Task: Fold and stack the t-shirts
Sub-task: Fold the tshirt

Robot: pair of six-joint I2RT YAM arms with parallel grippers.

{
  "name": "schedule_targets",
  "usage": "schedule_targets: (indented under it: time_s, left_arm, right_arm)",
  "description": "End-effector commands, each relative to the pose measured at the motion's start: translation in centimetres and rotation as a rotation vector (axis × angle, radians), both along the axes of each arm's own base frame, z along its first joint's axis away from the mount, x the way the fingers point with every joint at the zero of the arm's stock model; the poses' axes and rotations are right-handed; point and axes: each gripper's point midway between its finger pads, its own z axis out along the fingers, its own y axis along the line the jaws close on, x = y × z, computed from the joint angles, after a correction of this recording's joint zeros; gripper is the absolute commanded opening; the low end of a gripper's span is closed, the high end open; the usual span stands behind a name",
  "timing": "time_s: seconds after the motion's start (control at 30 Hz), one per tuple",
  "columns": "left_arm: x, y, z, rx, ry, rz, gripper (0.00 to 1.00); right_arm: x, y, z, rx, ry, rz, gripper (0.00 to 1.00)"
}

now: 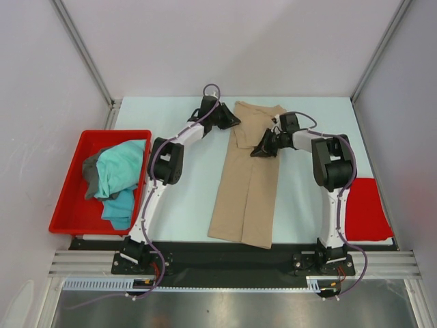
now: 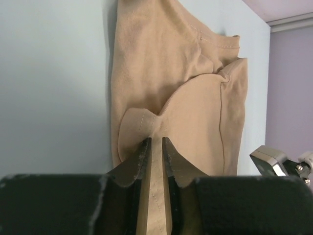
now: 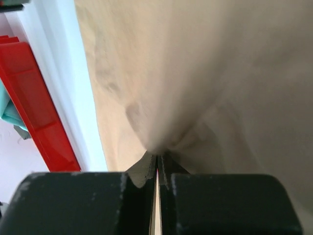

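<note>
Setting: pale blue-white tabletop (image 1: 184, 198) walled in by plain white panels, with both arm bases bolted at its near edge.
Task's thing: tan t-shirt (image 1: 249, 184) lies mid-tabletop as a long narrow strip, its sides already turned in, collar end far and hem end near.
Others waiting: teal t-shirt (image 1: 123, 167) and dark grey t-shirt (image 1: 89, 179) sit crumpled together in the red tray (image 1: 65, 198) at the left.
Stack spot: probably the flat red mat (image 1: 369, 208) at the right, which has no shirt on it.
Left arm (image 1: 167, 160): its jaws are nearly closed, just letting go of a puckered tuck of tan cloth at the strip's far left edge.
Right arm (image 1: 331, 164): its jaws are clamped tight on a thin fold of the same cloth near the middle of the strip's width.
Step in hand: apparently the start of the crosswise fold, with both hands at the strip's far half.
Next move: likely calls for opening both jaws further and releasing the cloth.
Cloth: soft matte knit with stitched seams, and it gathers into fan-shaped creases at each pinch.
Tray: hard glossy plastic with a raised rim.
Risk: uneven pulls could skew the strip.
</note>
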Motion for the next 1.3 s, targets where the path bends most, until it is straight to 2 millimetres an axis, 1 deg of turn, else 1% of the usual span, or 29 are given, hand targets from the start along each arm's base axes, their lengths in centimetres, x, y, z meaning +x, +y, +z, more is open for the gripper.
schedule_targets:
  time_s: [0.0, 0.03, 0.07, 0.13, 0.17, 0.2, 0.27, 0.3, 0.33, 0.37, 0.4, 0.43, 0.47, 0.5, 0.53, 0.57, 0.6, 0.63, 0.67, 0.7, 0.73, 0.8, 0.83, 0.9, 0.93, 0.97, 1.03, 1.07, 1.27]
  left_arm:
    - [0.7, 0.4, 3.1, 0.035, -0.069, -0.03, 0.23]
    - [0.5, 0.7, 3.5, 0.052, -0.067, -0.032, 0.27]
    - [0.4, 0.8, 6.0, 0.06, -0.102, -0.034, 0.32]
    - [-0.2, 1.7, 8.1, 0.123, -0.134, -0.05, 0.44]
    - [-0.6, 2.1, 11.4, 0.137, -0.179, -0.053, 0.47]
    - [-1.3, 2.7, 12.8, 0.178, -0.2, -0.064, 0.54]
    - [-3.3, 3.6, 13.4, 0.214, -0.193, -0.088, 0.59]
    - [-4.7, 4.4, 17.9, 0.227, -0.264, -0.094, 0.62]
    - [-6.4, 5.1, 16.2, 0.266, -0.22, -0.11, 0.64]
    - [-7.5, 5.9, 16.8, 0.308, -0.234, -0.114, 0.65]
    - [-9.5, 6.8, 18.7, 0.327, -0.235, -0.118, 0.65]
    - [-11.6, 7.8, 16.6, 0.362, -0.173, -0.135, 0.65]
    - [-13.1, 8.3, 16.3, 0.378, -0.156, -0.152, 0.65]
    - [-15.5, 8.8, 18.3, 0.378, -0.184, -0.171, 0.65]
    - [-18.2, 9.6, 14.9, 0.407, -0.104, -0.2, 0.64]
    - [-20.0, 10.0, 14.2, 0.413, -0.088, -0.217, 0.64]
    - [-22.0, 9.9, 14.2, 0.409, -0.09, -0.248, 0.63]
    - [-25.2, 10.7, 13.1, 0.422, -0.063, -0.27, 0.62]
    - [-27.0, 11.1, 12.8, 0.43, -0.055, -0.285, 0.62]
    - [-29.2, 11.1, 12.0, 0.438, -0.032, -0.314, 0.61]
    - [-32.2, 11.9, 11.0, 0.435, -0.01, -0.336, 0.61]
    - [-35.6, 12.1, 9.8, 0.43, 0.028, -0.375, 0.59]
    - [-37.8, 12.9, 8.0, 0.438, 0.074, -0.393, 0.59]
    - [-39.7, 13.1, 8.3, 0.406, 0.058, -0.394, 0.59]
    - [-41.2, 13.6, 6.8, 0.405, 0.095, -0.408, 0.59]
    - [-41.8, 13.6, 6.8, 0.387, 0.091, -0.407, 0.59]
    - [-43.1, 14.1, 5.0, 0.39, 0.142, -0.418, 0.59]
    - [-43.5, 14.0, 4.4, 0.39, 0.168, -0.425, 0.58]
    - [-44.3, 13.0, 3.1, 0.386, 0.282, -0.438, 0.52]
  right_arm:
    - [0.3, -1.6, 2.5, 0.005, -0.082, -0.002, 0.04]
    - [0.5, -1.6, 3.3, 0.014, -0.1, 0.003, 0.06]
    - [0.8, -1.9, 4.1, 0.019, -0.111, -0.002, 0.07]
    - [0.8, -2.3, 6.3, 0.022, -0.127, -0.009, 0.13]
    - [0.9, -2.4, 7.4, 0.019, -0.138, -0.01, 0.15]
    - [-0.1, -2.6, 7.8, -0.004, -0.106, -0.002, 0.19]
    - [-1.2, -3.2, 9.9, -0.037, -0.118, -0.01, 0.23]
    - [-2.7, -3.5, 10.0, -0.059, -0.066, -0.008, 0.29]
    - [-3.5, -4.1, 11.6, -0.091, -0.092, -0.015, 0.32]
    - [-4.8, -4.5, 11.4, -0.112, -0.062, -0.015, 0.34]
    - [-6.5, -5.0, 11.2, -0.146, -0.011, -0.017, 0.41]
    - [-7.7, -5.2, 11.4, -0.165, 0.007, -0.018, 0.43]
    - [-9.1, -5.4, 12.7, -0.173, -0.004, -0.02, 0.45]
    - [-11.7, -5.7, 11.7, -0.195, 0.064, -0.016, 0.51]
    - [-13.0, -5.7, 11.6, -0.223, 0.079, -0.03, 0.54]
    - [-14.5, -5.6, 13.2, -0.222, 0.044, -0.044, 0.57]
    - [-16.9, -5.9, 11.2, -0.246, 0.098, -0.05, 0.62]
    - [-18.6, -5.0, 11.0, -0.236, 0.132, -0.061, 0.63]
    - [-20.2, -4.8, 11.6, -0.222, 0.12, -0.071, 0.64]
    - [-21.6, -4.2, 11.1, -0.214, 0.141, -0.07, 0.64]
    - [-24.0, -4.3, 9.2, -0.224, 0.206, -0.076, 0.64]
    - [-26.6, -2.9, 9.5, -0.203, 0.204, -0.094, 0.65]
    - [-28.3, -3.0, 8.1, -0.222, 0.239, -0.094, 0.65]
    - [-30.6, -2.6, 8.0, -0.239, 0.241, -0.103, 0.65]
    - [-31.5, -2.6, 7.7, -0.249, 0.248, -0.101, 0.65]
    - [-33.1, -2.7, 6.8, -0.265, 0.281, -0.1, 0.64]
    - [-34.3, -3.0, 6.4, -0.269, 0.284, -0.099, 0.63]
    - [-35.5, -3.7, 5.1, -0.294, 0.321, -0.102, 0.62]
    - [-36.4, -4.6, 3.5, -0.29, 0.314, -0.126, 0.56]
